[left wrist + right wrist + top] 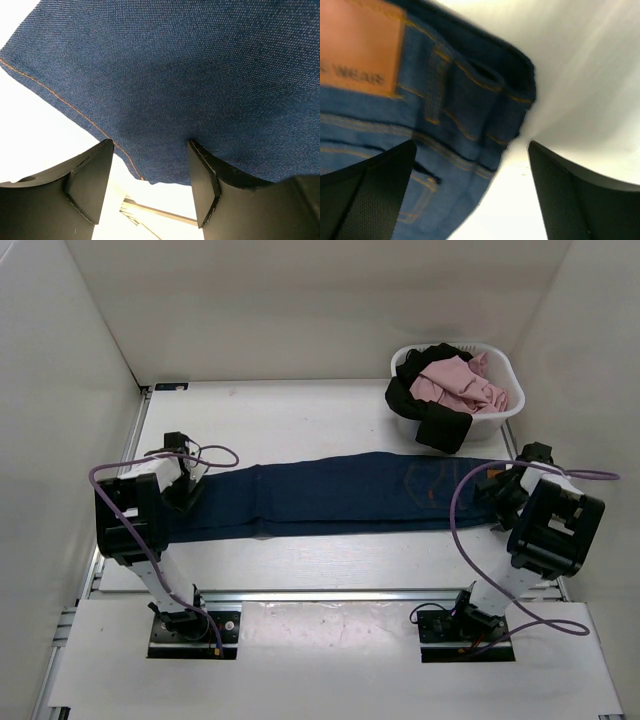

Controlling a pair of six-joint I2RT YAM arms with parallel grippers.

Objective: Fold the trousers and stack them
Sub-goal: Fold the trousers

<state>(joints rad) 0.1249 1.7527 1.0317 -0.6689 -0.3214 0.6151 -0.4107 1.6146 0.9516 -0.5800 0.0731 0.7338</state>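
Left gripper [149,150] up close first: black fingers spread wide, nothing between them, hanging over the hem end of the jeans [340,495] where an orange stitch line [50,90] runs along the edge. Right gripper [471,150] is parted too, poised at the waistband corner, with the tan leather patch [360,50] and a belt loop [435,85] in sight. Behind on the right, a white laundry basket [510,405] holds a pink garment [455,385], and a black garment [440,425] spills over its near rim, just beside the waist end; touching or not, I can't tell. The jeans lie flat mid-table [300,415] with their long axis left to right, hems left and waistband right.
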